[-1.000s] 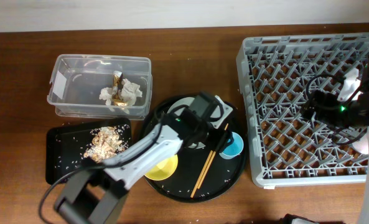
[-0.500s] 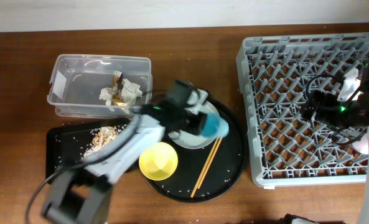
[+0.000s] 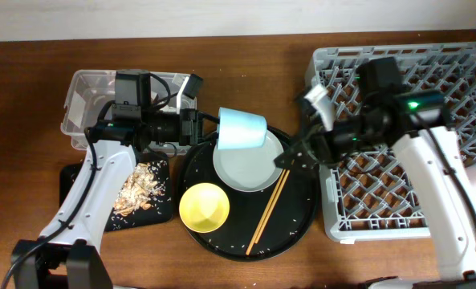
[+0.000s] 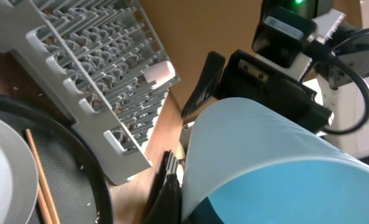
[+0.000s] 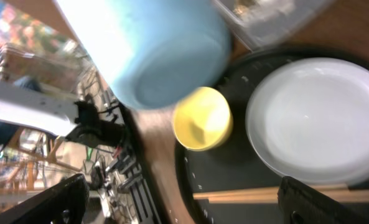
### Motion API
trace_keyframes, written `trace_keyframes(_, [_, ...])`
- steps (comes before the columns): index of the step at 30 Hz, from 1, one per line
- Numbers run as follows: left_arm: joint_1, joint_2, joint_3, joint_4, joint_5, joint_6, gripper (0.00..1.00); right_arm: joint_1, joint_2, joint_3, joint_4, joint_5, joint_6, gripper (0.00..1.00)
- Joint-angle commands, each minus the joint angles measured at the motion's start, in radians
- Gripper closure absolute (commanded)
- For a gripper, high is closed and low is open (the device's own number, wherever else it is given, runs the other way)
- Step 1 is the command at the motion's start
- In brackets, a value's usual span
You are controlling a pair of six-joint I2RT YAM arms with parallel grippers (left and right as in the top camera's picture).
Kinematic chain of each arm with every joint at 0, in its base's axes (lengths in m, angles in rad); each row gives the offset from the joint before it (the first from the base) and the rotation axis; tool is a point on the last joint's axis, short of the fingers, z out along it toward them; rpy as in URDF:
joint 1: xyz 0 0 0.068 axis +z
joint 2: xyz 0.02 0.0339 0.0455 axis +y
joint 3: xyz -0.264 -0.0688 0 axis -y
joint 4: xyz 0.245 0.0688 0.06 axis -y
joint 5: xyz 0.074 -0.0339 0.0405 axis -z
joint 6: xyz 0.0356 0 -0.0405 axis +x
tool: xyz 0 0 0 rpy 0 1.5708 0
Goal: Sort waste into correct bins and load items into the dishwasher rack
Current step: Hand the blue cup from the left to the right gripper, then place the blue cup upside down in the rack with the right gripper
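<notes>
Black fingers (image 4: 169,186) of the left gripper (image 3: 208,128) are clenching the light blue cup (image 3: 242,130) by its wall. They are holding it on its side in the air above the far-left part of the round black tray (image 3: 294,213), over the pale grey plate (image 3: 246,164). The cup's base is pointing toward the dishwasher rack (image 3: 366,201), which is sitting just right of the tray. Judging from that, the cup is being offered across rather than set down.

The right gripper (image 3: 288,158) is hovering over the tray's right edge with its fingers (image 5: 315,202) spread wide and nothing between them. It is facing the cup, likely to receive it, since the rack is lying on its side of the tray.

On the tray, the wooden chopsticks (image 3: 268,207) are lying side by side just right of the plate, and the yellow bowl (image 3: 205,206) is sitting upright at the tray's near left, beside the plate.

Left of the tray, the shallow black tray (image 3: 73,193) is holding food scraps (image 3: 137,189). The clear tub (image 3: 81,120) is sitting beyond the scrap tray, partly hidden under the left arm.

Next is probably closing the right fingers on the cup as the left ones are letting go. The risk is the smooth cup slipping in the swap.
</notes>
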Motion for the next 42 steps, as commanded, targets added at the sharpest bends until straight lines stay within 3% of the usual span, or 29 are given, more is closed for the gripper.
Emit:
trace_keyframes(1, [-0.002, 0.008, 0.010, 0.005, 0.084, -0.002, 0.99, 0.056, 0.013, 0.002, 0.078, -0.098, -0.036, 0.02])
trace_keyframes(7, [-0.043, 0.008, 0.010, 0.005, 0.085, -0.002, 1.00, 0.141, 0.013, 0.002, 0.241, -0.113, -0.029, 0.00])
trace_keyframes(10, [-0.053, 0.008, 0.010, 0.005, 0.085, -0.002, 1.00, 0.158, 0.013, 0.002, 0.264, -0.114, -0.029, 0.11])
trace_keyframes(15, [-0.051, 0.008, 0.010, 0.005, 0.082, -0.002, 1.00, 0.163, 0.013, 0.002, 0.248, -0.113, -0.029, 0.16])
trace_keyframes(21, [-0.051, 0.008, 0.010, 0.018, 0.064, -0.002, 0.99, 0.163, 0.013, 0.002, 0.249, -0.113, -0.029, 0.30])
trace_keyframes(24, [-0.051, 0.008, 0.010, 0.017, -0.011, -0.002, 0.97, 0.163, 0.013, 0.002, 0.248, -0.082, -0.029, 0.43])
trace_keyframes(26, [-0.051, 0.008, 0.010, 0.017, -0.018, -0.002, 0.89, 0.163, 0.013, 0.002, 0.248, -0.078, -0.029, 0.43])
trace_keyframes(27, [-0.051, 0.008, 0.010, 0.016, -0.037, -0.002, 0.70, 0.163, 0.013, 0.002, 0.248, -0.053, -0.029, 0.43])
trace_keyframes(28, [-0.051, 0.008, 0.010, 0.010, -0.132, 0.000, 0.56, 0.163, 0.013, 0.002, 0.247, -0.003, -0.008, 0.44])
trace_keyframes(29, [-0.051, 0.008, 0.010, -0.015, -0.251, 0.040, 0.51, 0.163, 0.013, 0.002, 0.247, 0.075, 0.037, 0.44])
trace_keyframes(31, [-0.051, 0.008, 0.010, -0.162, -0.677, 0.100, 0.40, 0.156, 0.013, 0.002, 0.221, 0.328, 0.167, 0.45])
trace_keyframes(33, [-0.046, 0.005, 0.010, -0.250, -0.876, 0.101, 0.40, 0.128, 0.012, 0.006, 0.182, 0.481, 0.271, 0.45])
trace_keyframes(37, [0.012, -0.055, 0.010, -0.375, -1.039, 0.105, 0.39, -0.046, 0.012, 0.060, 0.026, 0.869, 0.536, 0.48])
trace_keyframes(42, [0.029, -0.183, 0.010, -0.416, -1.135, 0.105, 0.39, -0.391, 0.018, 0.115, -0.056, 0.936, 0.603, 0.48])
